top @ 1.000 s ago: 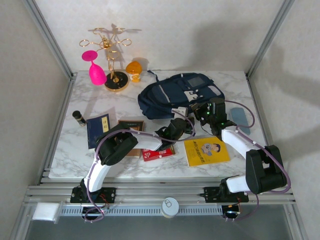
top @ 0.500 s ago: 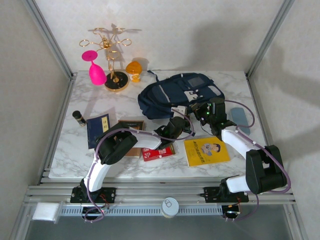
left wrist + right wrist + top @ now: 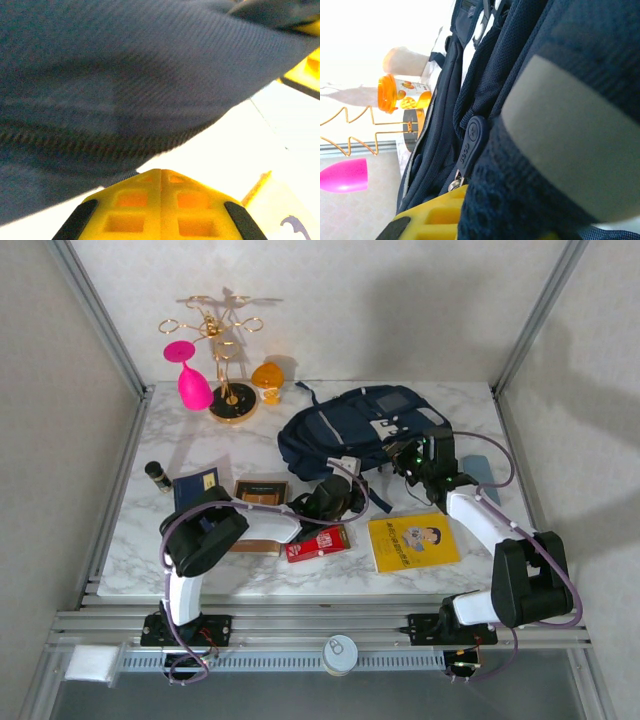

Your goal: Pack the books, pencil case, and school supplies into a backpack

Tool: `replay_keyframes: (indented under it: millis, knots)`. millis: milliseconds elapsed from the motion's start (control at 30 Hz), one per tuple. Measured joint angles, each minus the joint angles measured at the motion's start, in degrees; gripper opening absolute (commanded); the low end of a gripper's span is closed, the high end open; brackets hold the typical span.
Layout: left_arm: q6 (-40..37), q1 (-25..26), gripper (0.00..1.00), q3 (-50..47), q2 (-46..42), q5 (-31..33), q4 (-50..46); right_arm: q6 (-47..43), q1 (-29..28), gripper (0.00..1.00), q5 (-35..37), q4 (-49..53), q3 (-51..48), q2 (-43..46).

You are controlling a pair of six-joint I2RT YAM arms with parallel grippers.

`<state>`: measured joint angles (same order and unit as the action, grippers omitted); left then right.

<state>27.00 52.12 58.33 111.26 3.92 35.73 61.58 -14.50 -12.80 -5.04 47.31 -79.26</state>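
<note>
The left gripper (image 3: 338, 492) has drawn back leftward, baring the red box (image 3: 318, 542). Its fingers are pressed together on nothing, just off the backpack (image 3: 345, 425) at mid-table. The right gripper (image 3: 425, 452) pinches backpack fabric at its right side. The yellow book (image 3: 412, 540) lies in front.

You are facing backpack (image 3: 350, 425) filling centre back. Left arm (image 3: 265, 523) and right arm (image 3: 480, 520) are crowding its near edge. Narrow bare strip is lying between red box (image 3: 318, 542) and yellow book (image 3: 412, 541). Back-left corner is being closed by gold rack (image 3: 225, 360) and pink glass (image 3: 190, 380). You are getting open marble (image 3: 135, 550) front left, also back right beyond pencil case (image 3: 485, 480).
</note>
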Motion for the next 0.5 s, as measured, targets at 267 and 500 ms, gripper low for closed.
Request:
replay_keyframes:
  millis: [267,500]
  knots:
    - [-0.2,0.6,0.21,0.1,-0.2,-2.6,-0.3,-0.7,0.0,0.02,-0.5,0.2,0.7,0.1]
    - [-1.7,1.3,0.39,7.2,4.0,1.3,1.1,-0.3,-0.1,0.01,-0.5,0.1,0.7,0.4]
